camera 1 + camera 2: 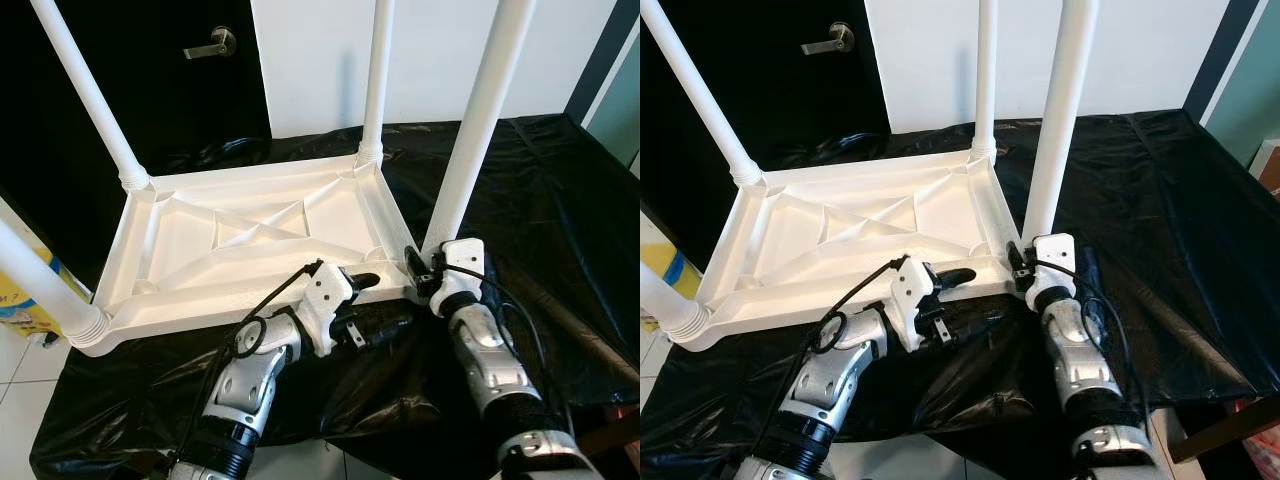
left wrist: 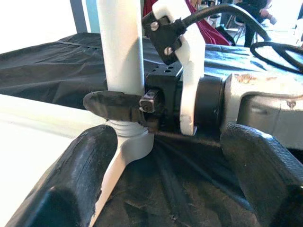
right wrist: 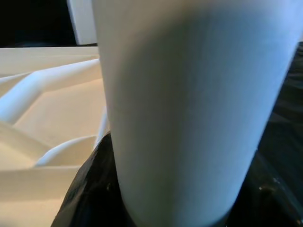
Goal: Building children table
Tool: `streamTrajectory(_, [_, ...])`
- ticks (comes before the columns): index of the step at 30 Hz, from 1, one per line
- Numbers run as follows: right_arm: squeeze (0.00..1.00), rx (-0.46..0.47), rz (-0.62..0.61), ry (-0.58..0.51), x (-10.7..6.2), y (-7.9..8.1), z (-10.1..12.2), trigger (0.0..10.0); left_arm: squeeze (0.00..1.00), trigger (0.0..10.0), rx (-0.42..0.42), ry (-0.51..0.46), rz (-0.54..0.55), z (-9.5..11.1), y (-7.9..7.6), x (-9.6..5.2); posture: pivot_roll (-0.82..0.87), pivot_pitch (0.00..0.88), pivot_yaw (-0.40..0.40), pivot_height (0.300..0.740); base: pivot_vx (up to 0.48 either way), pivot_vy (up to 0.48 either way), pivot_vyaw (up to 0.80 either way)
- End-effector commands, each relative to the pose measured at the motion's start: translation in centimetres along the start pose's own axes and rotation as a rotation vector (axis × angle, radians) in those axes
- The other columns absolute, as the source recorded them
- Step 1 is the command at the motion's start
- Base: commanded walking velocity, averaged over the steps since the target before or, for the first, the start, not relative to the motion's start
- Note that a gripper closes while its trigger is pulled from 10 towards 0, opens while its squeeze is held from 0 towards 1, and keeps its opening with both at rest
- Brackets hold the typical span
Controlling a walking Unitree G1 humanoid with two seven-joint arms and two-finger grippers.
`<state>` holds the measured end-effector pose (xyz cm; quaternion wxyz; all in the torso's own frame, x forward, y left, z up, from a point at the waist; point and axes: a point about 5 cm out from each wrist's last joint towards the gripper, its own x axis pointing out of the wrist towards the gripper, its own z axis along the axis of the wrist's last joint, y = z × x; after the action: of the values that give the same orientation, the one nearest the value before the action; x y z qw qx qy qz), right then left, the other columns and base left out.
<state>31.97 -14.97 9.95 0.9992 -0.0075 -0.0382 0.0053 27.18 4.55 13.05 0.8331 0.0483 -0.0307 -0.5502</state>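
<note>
Left eye view: the tabletop lies upside down on a black sheet, with four white legs standing up from its corners. At the corner nearest the robot, the right gripper is closed around the base of the leg; the left wrist view shows one of its black fingers wrapped across that leg. Just beside this corner, the left gripper hangs with its fingers spread wide, holding nothing.
</note>
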Motion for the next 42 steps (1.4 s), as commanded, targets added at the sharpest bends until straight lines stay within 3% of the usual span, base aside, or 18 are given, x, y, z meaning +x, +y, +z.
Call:
streamTrajectory(1, [0.0, 0.0, -0.141, 0.087, -0.8, -0.3, -1.5, 10.0, 0.0, 10.0, -0.003, 0.007, 0.063, 0.0, 0.6, -0.1, -0.12, 0.0, 0.036, 0.74, 0.0, 0.0, 0.0])
streamTrajectory(5, [0.0, 0.008, -0.203, 0.096, -1.0, 0.3, -1.6, 10.0, 0.0, 10.0, -0.004, 0.0, 0.063, 0.2, 0.8, 0.0, -0.12, 0.0, 0.04, 0.74, 0.0, 0.0, 0.0])
streamTrajectory(19, [0.0, -0.038, -0.242, 0.061, -1.1, 1.3, -0.8, 10.0, 0.0, 10.0, 0.004, -0.001, 0.049, 0.5, 1.2, -0.1, -0.13, 0.0, 0.058, 0.74, 0.0, 0.0, 0.0])
streamTrajectory(20, [0.84, -0.046, -0.238, 0.045, -1.1, 1.2, -0.6, 10.0, 0.0, 10.0, 0.003, -0.001, 0.048, 0.4, 1.1, -0.1, -0.13, 0.0, 0.059, 0.74, 0.0, 0.0, 0.0])
streamTrajectory(21, [0.84, -0.046, -0.238, 0.045, -1.1, 1.2, -0.6, 10.0, 0.0, 10.0, 0.003, -0.001, 0.048, 0.4, 1.1, -0.1, -0.13, 0.0, 0.059, 0.74, 0.0, 0.0, 0.0])
streamTrajectory(22, [1.0, -0.049, -0.22, 0.028, -1.1, 1.1, -0.3, 10.0, 0.0, 10.0, 0.002, -0.002, 0.047, 0.5, 1.1, 0.0, -0.13, 0.0, 0.059, 0.74, 0.0, 0.0, 0.0])
streamTrajectory(33, [1.0, -0.042, -0.091, -0.044, -1.3, 0.1, 0.9, 10.0, 0.0, 10.0, 0.0, -0.007, 0.04, 0.6, 1.1, 0.0, -0.14, 0.0, 0.055, 0.74, 0.0, 0.0, 0.0])
streamTrajectory(35, [1.0, -0.035, -0.048, -0.061, -1.3, -0.3, 1.2, 10.0, 0.0, 10.0, 0.001, -0.006, 0.04, 0.6, 1.2, 0.0, -0.14, 0.0, 0.054, 0.74, 0.0, 0.0, 0.0])
streamTrajectory(37, [0.99, -0.019, 0.079, -0.076, -1.3, -0.6, 1.5, 10.0, 0.0, 10.0, 0.002, -0.005, 0.042, 0.6, 1.2, -0.2, -0.13, 0.0, 0.056, 0.74, 0.0, 0.0, 0.0])
streamTrajectory(38, [0.0, -0.029, 0.137, -0.092, -1.2, -0.8, 1.7, 10.0, 0.0, 10.0, 0.002, -0.005, 0.043, 0.6, 1.2, -0.2, -0.13, 0.0, 0.059, 0.74, 0.0, 0.0, 0.0])
streamTrajectory(40, [0.0, -0.029, 0.137, -0.092, -1.2, -0.8, 1.7, 10.0, 0.0, 10.0, 0.002, -0.005, 0.043, 0.6, 1.2, -0.2, -0.13, 0.0, 0.059, 0.74, 0.0, 0.0, 0.0])
streamTrajectory(42, [0.0, -0.035, 0.257, -0.091, -0.8, -1.2, 1.9, 10.0, 0.0, 10.0, 0.002, -0.004, 0.042, 0.6, 1.2, -0.2, -0.13, 0.0, 0.06, 0.74, 0.0, 0.0, 0.0])
